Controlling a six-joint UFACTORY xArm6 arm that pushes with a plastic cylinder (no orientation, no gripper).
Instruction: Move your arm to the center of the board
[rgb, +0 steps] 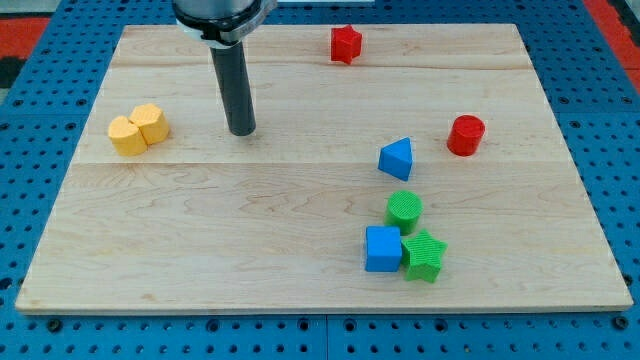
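Note:
My tip (241, 131) rests on the wooden board (200, 240) in its upper left part, at the end of a dark rod that comes down from the view's top. Two yellow blocks (139, 129) touch each other to the left of the tip. A red star-like block (346, 44) lies near the top edge. A red cylinder (465, 135) sits at the right. A blue triangular block (397, 158) lies just right of the board's middle. A green cylinder (404, 210), a blue cube (382, 249) and a green star (423, 254) cluster at the lower right.
The board lies on a blue perforated table (300, 340). The arm's body (220, 15) hangs over the board's top edge, left of centre.

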